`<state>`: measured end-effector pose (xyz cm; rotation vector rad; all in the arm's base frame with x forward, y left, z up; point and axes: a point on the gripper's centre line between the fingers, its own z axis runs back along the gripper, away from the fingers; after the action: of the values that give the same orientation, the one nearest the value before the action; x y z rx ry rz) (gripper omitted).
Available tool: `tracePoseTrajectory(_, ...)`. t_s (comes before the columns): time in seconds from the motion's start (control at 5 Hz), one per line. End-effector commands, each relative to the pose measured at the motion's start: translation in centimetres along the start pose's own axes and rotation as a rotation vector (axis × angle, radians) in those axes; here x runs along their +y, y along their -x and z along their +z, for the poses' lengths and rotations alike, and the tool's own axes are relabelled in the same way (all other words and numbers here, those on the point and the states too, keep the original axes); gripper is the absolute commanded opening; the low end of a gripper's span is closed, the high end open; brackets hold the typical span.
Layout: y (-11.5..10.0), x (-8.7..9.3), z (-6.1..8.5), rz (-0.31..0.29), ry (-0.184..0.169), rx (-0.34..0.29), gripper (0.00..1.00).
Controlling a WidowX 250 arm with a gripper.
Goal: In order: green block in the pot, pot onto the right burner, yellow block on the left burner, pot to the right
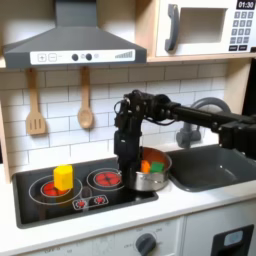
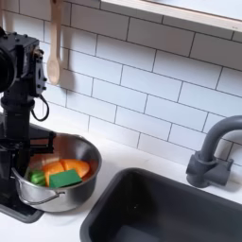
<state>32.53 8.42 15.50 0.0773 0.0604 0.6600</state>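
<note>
In the first exterior view the yellow block [image 1: 63,177] stands upright on the left burner [image 1: 45,188]. The silver pot [image 1: 160,184] sits at the stove's right edge, beside the right burner [image 1: 104,179]. The second exterior view shows the pot [image 2: 57,197] holding the green block [image 2: 64,178] next to an orange piece [image 2: 74,166]. My gripper [image 1: 128,165] hangs straight down at the pot's left rim, and in the second exterior view the gripper [image 2: 17,175] covers that rim. How its jaws stand is hidden.
A dark sink [image 1: 215,166] lies right of the pot, with a grey faucet [image 2: 213,156] behind the sink [image 2: 161,216]. A spatula [image 1: 35,110] and a wooden spoon [image 1: 85,100] hang on the tiled wall. The stove knobs [image 1: 90,201] sit at its front edge.
</note>
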Motion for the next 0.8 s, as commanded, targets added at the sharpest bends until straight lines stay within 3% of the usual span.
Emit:
tracePoseTrajectory(0.0,-0.1,0.6,1.7,-0.066,-0.020,-0.028,1.00)
tracePoseTrajectory(0.2,-0.4,1.0,2.4,-0.088,-0.045,-0.052,1.00)
tracePoseTrajectory(0.4,-0.9,1.6,4.0,-0.112,-0.045,-0.092,1.00)
tracePoseTrajectory(0.6,-1.8,1.5,5.7,-0.258,-0.033,-0.125,1.00)
